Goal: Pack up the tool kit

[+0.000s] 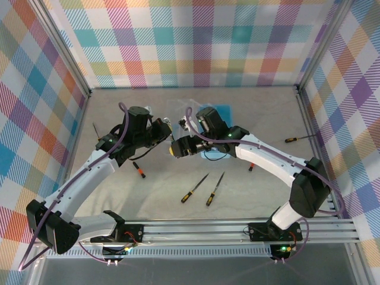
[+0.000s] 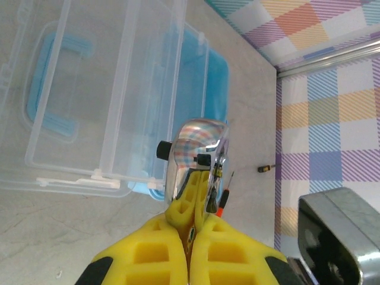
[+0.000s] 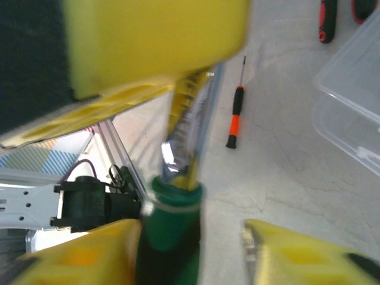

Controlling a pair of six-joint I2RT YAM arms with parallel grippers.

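Case [image 2: 142, 95] open, screwdrivers [image 1: 195, 189] scattered; left gripper [image 2: 193, 217] clamps chrome tool [image 2: 199, 142], right gripper [image 3: 190, 237] apart, perhaps around it.

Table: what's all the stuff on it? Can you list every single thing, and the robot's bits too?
Case: one, clear lid and light-blue base, lying open, back middle of the table.
Green-handled tool: one, shiny silver and green, in the air between both grippers.
Black-and-orange screwdrivers: two, one left of middle, one right of middle.
Black-and-yellow screwdrivers: two, side by side, front middle.
Far-right screwdriver: one, black and yellow, at the right edge.
Thin dark screwdriver: one, far left.
Red-and-black handles: two, cut off at the picture's edge, near the case.
Left gripper: one, yellow fingers, shut on the tool's shiny end.
Right gripper: one, yellow fingers, apart around the green handle.
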